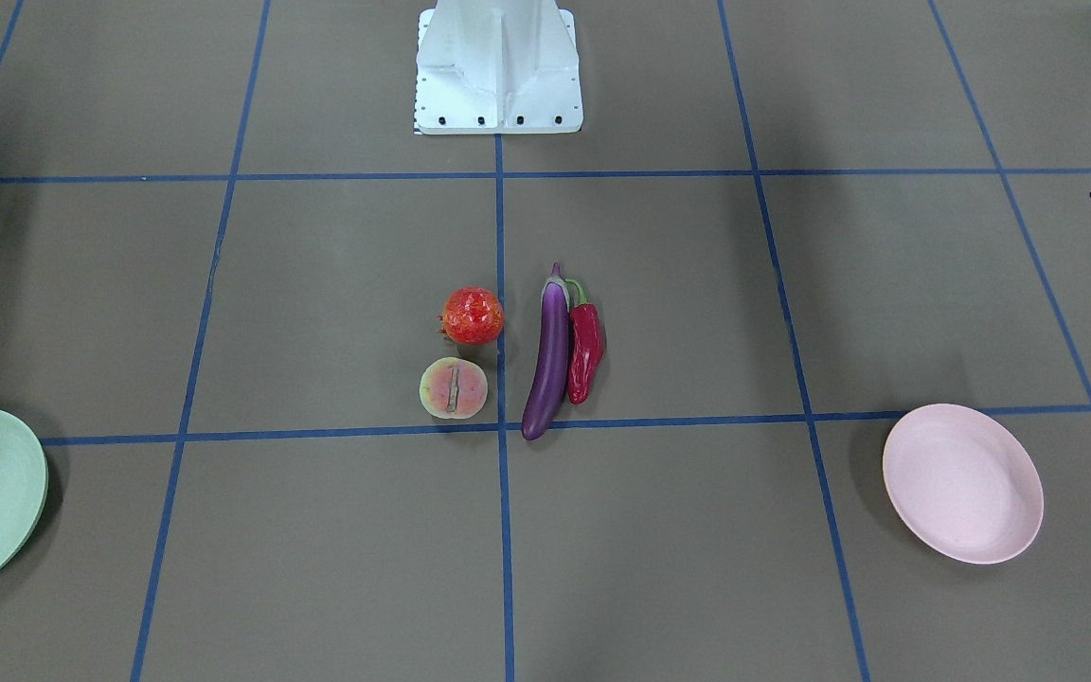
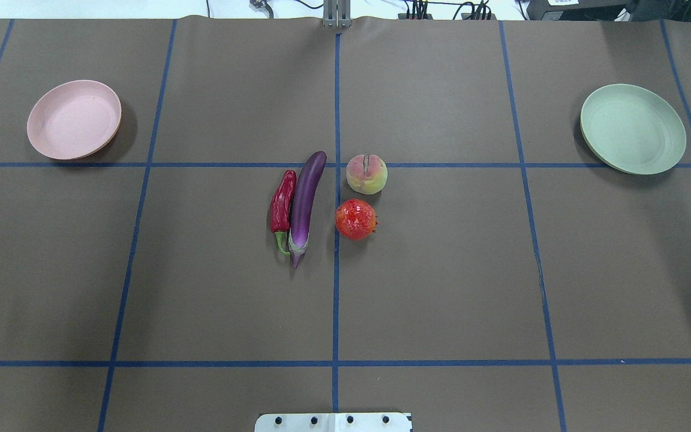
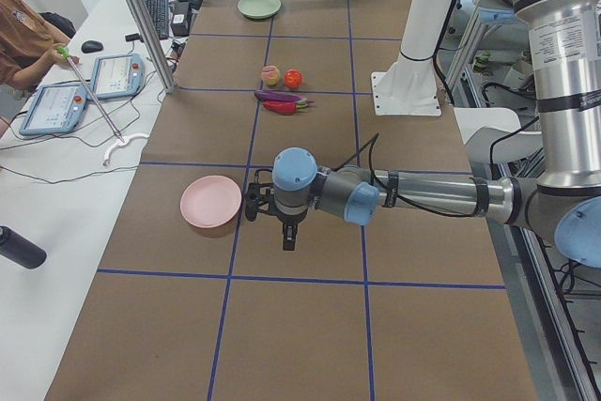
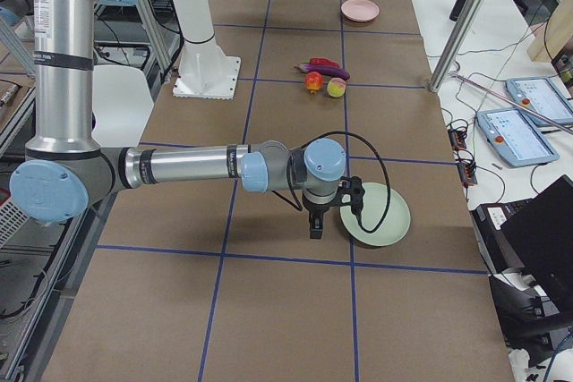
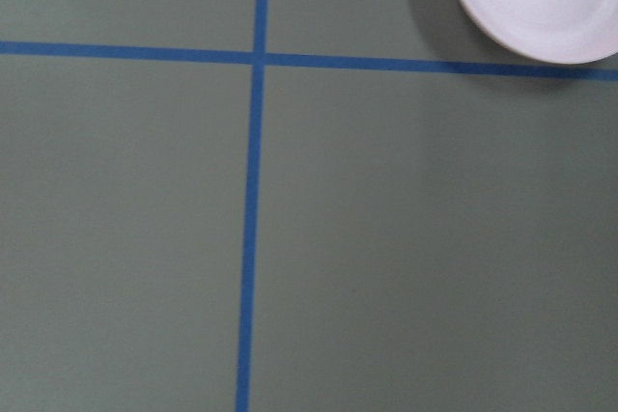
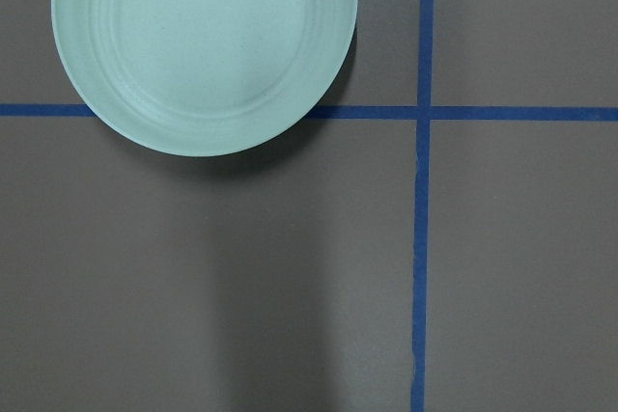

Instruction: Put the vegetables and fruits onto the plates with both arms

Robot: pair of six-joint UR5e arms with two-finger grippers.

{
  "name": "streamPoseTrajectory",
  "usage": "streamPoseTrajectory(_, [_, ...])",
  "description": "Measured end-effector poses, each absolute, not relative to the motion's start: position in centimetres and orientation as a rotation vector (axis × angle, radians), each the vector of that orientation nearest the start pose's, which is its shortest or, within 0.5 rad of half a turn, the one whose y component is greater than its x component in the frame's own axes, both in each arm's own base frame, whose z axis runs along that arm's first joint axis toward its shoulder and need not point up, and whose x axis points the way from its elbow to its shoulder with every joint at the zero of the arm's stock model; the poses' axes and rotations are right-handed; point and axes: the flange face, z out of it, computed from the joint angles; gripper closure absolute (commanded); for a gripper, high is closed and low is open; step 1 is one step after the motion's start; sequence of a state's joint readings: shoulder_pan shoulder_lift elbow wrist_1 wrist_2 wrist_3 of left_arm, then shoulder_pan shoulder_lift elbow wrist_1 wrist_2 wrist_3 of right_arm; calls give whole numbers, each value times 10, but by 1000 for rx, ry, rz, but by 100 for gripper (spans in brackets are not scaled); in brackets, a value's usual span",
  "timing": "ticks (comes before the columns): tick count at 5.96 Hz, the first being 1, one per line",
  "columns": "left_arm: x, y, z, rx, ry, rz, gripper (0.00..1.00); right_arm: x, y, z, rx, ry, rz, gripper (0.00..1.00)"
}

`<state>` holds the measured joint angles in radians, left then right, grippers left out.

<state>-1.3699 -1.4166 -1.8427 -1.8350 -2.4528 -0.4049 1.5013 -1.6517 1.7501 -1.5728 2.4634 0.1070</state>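
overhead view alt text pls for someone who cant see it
Four items lie grouped at centre: a chili beside an eggplant left of the centre tape line, a peach and a round red fruit right of it. An empty pink plate sits far left, an empty green plate far right.

On the blue-taped table (image 2: 441,288) eggplant (image 2: 305,204) and chili (image 2: 282,201) are laid touching, round fruit (image 2: 355,219) and peach alongside, pink plate (image 2: 74,120) and green plate (image 2: 632,128) far apart
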Motion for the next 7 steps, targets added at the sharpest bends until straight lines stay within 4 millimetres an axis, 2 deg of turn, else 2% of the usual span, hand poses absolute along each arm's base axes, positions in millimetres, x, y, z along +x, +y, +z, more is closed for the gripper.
streamPoseTrajectory(1, [81,-473,514,73,968,0,0,18,-465,595,11,-931,-18,0])
streamPoseTrajectory(3, [185,-506,436,59,1023,103,0,-9,-469,584,49,-973,-104,0])
streamPoseTrajectory(5, [296,-525,367,-13,1045,138,0,-38,-472,577,61,-981,-177,0])
streamPoseTrajectory(6, [355,-530,329,-21,1032,121,0,-46,-473,574,61,-984,-196,0])
streamPoseTrajectory(7, [403,-536,296,-5,1016,111,0,-51,-473,573,61,-987,-208,0])
